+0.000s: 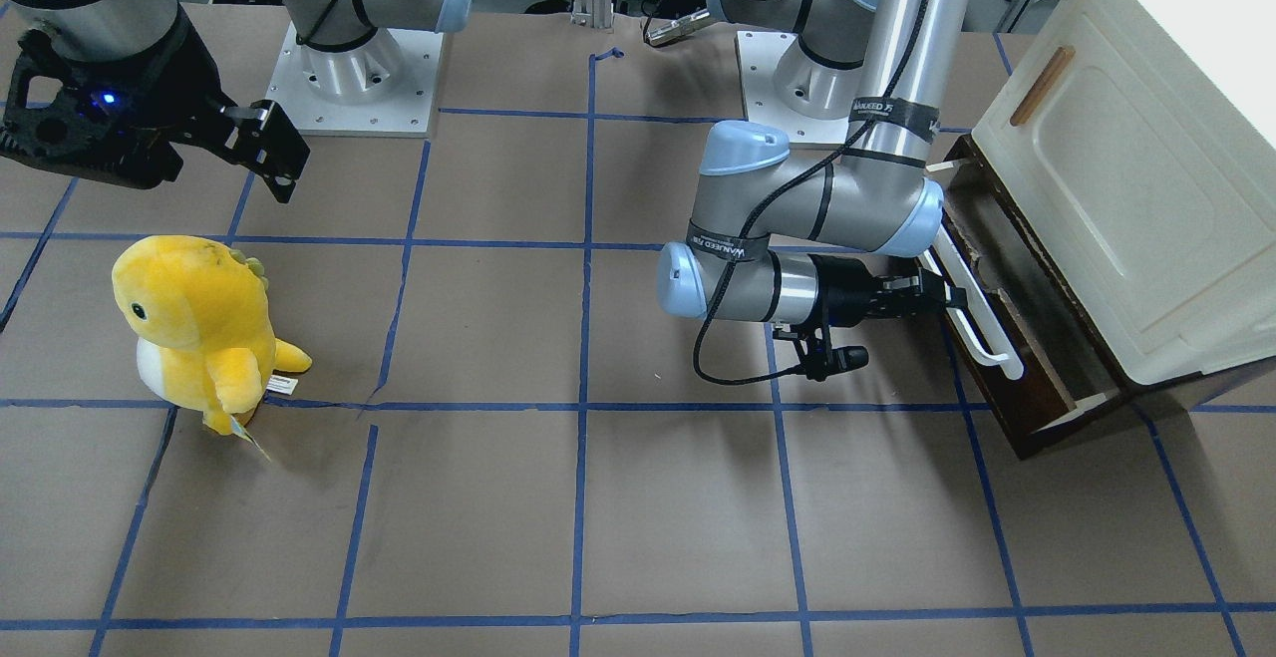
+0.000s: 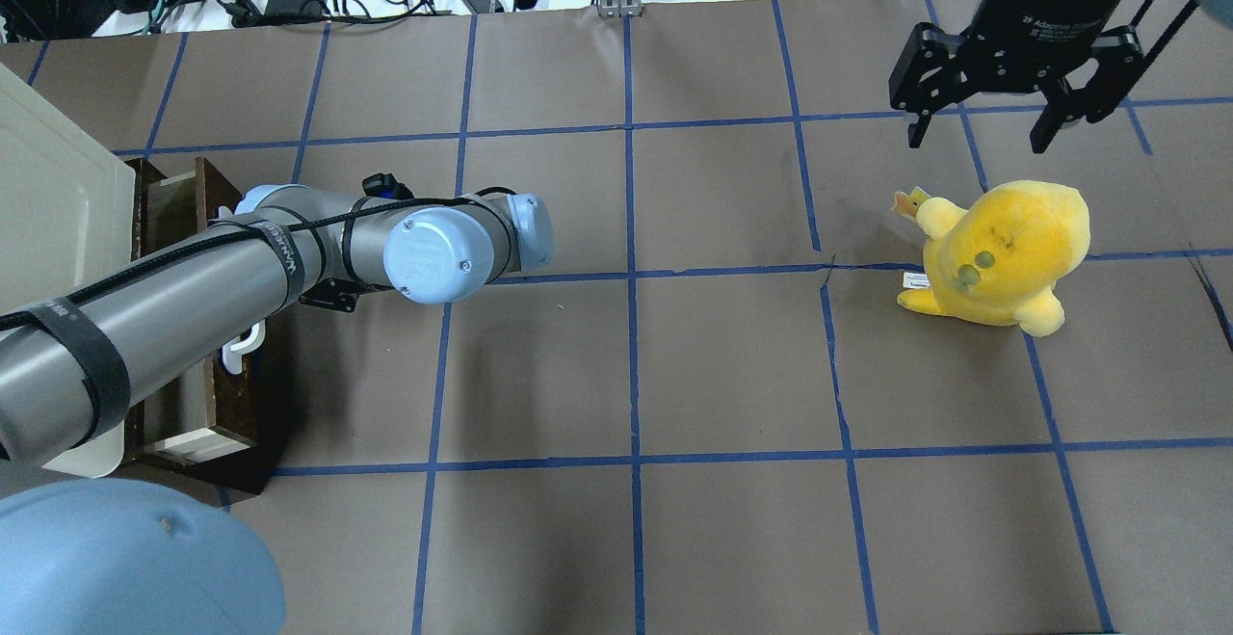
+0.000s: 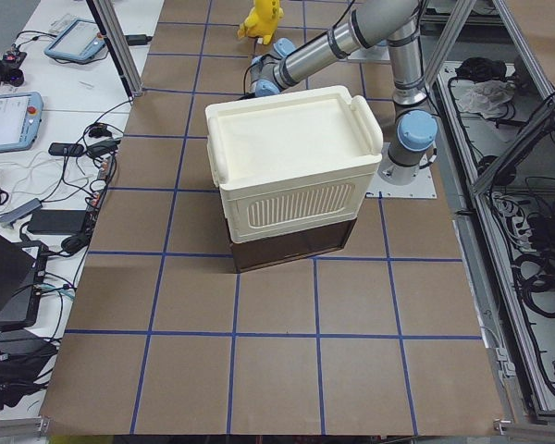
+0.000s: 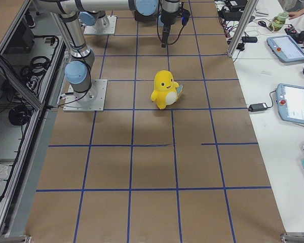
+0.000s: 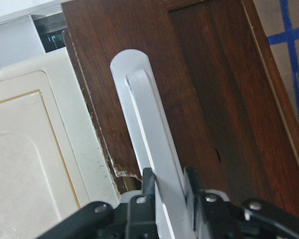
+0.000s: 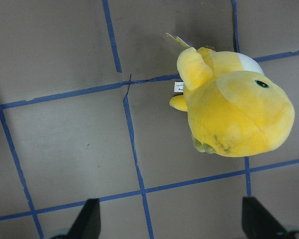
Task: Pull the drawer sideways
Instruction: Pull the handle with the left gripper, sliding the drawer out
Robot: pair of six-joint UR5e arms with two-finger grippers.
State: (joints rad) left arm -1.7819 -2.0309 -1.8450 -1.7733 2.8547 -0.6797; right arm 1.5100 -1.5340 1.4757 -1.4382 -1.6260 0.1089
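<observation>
A: Checked the tool?

B: Yes. Found the left gripper (image 1: 942,296) pinched onto the white bar handle (image 1: 982,333), one finger on each side, gripping nothing else. Confirmed from the wrist view: narrow gap, filled by the bar.

A: And where to log the drawer (image 1: 1027,418)?

B: At the table's end on the robot's left, tucked under the cream-white cabinet (image 1: 1126,168). Seems partly slid out, going by the pale interior behind the dark front. Hard to say how far, with the forearm covering much of it from overhead.

A: Which way from the tool?

B: Straight off the fingertips, further toward the robot's left. Took the handle's long axis as lying square across that line — so would judge the pull to go back along the wrist's own axis, toward the table's middle. Worth watching for skew along the bar.

A: Other arm?

B: Noted the right gripper (image 2: 980,129) spread wide, holding nothing, hanging over a yellow plush toy (image 1: 194,328) — well apart from the drawer, by far the more distant of the two.
</observation>
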